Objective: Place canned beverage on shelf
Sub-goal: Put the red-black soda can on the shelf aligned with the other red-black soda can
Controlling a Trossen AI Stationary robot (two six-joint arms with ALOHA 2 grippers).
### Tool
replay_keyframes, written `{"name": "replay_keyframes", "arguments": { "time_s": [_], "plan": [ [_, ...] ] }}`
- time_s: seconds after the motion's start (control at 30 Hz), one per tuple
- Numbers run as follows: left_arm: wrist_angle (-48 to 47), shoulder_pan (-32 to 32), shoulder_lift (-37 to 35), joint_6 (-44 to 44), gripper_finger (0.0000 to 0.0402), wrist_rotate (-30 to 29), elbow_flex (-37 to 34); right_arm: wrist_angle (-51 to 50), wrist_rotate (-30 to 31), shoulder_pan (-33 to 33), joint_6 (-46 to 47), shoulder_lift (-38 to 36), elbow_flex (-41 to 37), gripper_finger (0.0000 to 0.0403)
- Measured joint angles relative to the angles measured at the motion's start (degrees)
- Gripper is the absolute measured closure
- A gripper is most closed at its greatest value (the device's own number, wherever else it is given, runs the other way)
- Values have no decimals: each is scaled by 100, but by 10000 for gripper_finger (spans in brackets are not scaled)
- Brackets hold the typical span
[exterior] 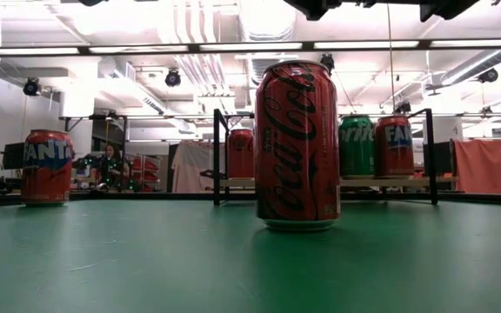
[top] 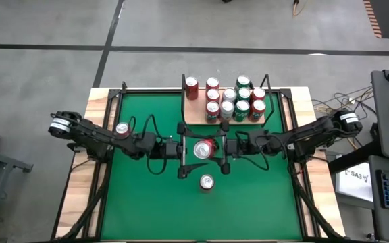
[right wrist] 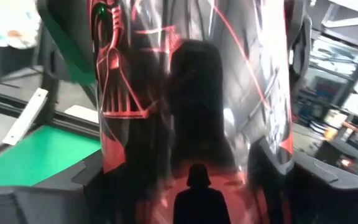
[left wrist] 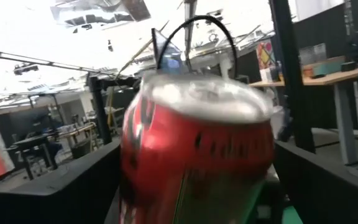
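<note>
A red can (top: 203, 150) with a dark figure printed on it is held high over the middle of the green table between my two grippers. It is above the top of the low view. My left gripper (top: 194, 150) comes at it from the table's left and my right gripper (top: 214, 149) from the right; the right one is shut on it, the left one is just closing. The can fills the left wrist view (left wrist: 197, 155) and the right wrist view (right wrist: 191, 93). The tan wooden shelf (top: 194, 112) with black uprights stands at the far edge and bears several cans. My left gripper has the can's side wall (left wrist: 132, 174) between its two fingers (left wrist: 55, 186), level, from the table's left. The can is lifted clear of the table, roughly upright, its top showing. How far back it sits does not show. My right gripper pinches the can's body (right wrist: 110, 155) between its two fingers (right wrist: 42, 193), level, from the table's right, opposite the left gripper. The can stands upright between the fingers, clear of the table.
A Coca-Cola can (top: 206, 181) stands on the felt just nearer than the grippers and fills the middle of the low view (exterior: 297, 143). A Fanta can (top: 121, 128) stands by the left arm. The shelf's near-left part is bare wood.
</note>
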Motion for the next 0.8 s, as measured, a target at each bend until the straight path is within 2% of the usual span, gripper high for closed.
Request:
{"name": "replay_keyframes", "arguments": {
  "time_s": [0.23,0.47,0.57,0.8],
  "plan": [
    [82,19,-2,43,37,-326,37,-7,201,-9,19,107,0,109],
    [111,19,-2,56,106,-360,37,45,177,-2,56,107,0,109],
    [116,19,-4,15,110,-389,37,38,170,-2,80,107,0,107],
    [8,17,2,-95,110,-929,35,29,415,0,33,65,0,60]
  ]
}}
